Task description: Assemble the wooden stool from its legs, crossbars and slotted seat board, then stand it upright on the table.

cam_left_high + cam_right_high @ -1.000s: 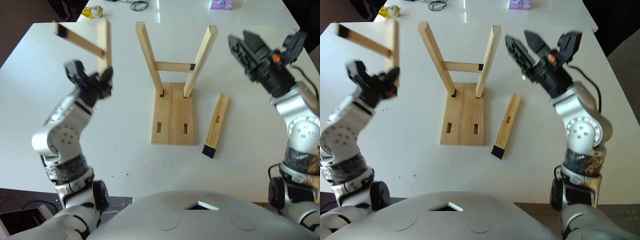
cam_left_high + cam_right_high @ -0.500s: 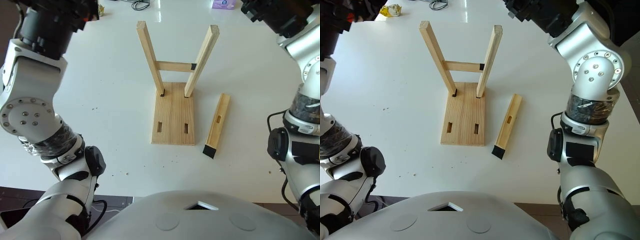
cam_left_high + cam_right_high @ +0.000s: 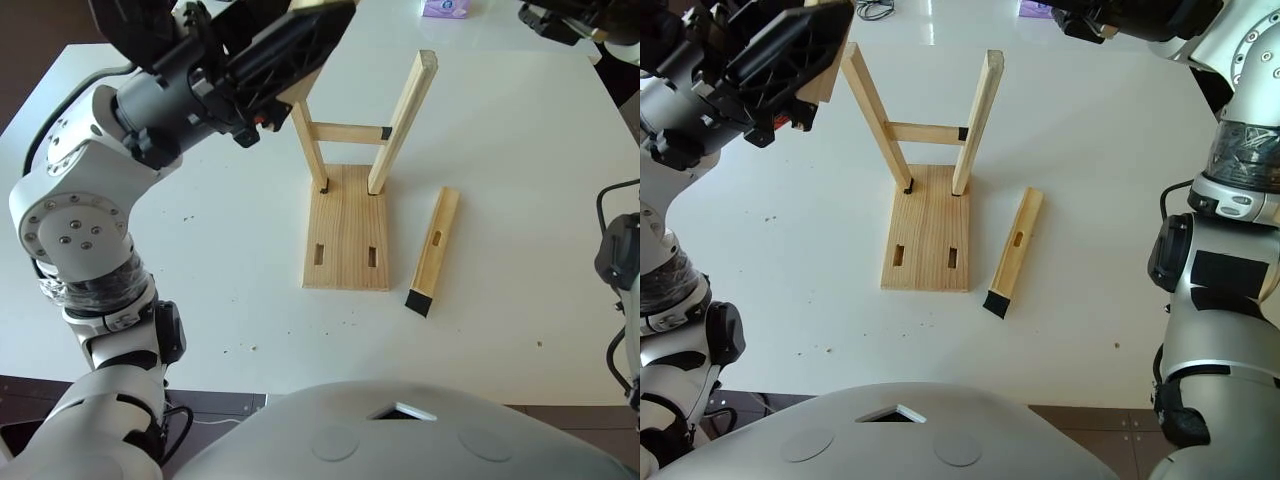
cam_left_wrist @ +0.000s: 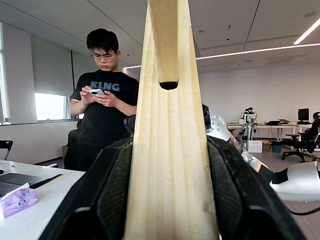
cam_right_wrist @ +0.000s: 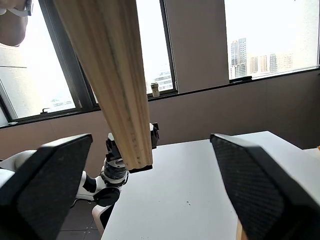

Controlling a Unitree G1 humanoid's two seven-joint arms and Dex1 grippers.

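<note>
Left tool higher and nearer than before, tight on pale notched leg; right tool agape, empty.

Pale honey wood, fine straight grain, on the seat board, its two standing legs and the crossbar, black-marked at one end. Same pale wood, black-capped at the near end, on the loose leg toward the right edge of the table. Glossy white for the table, a few dark flecks. Matte black on the left gripper and right gripper. Pale, dark-holed wood piece in the left. Lilac pack at the far edge.
</note>
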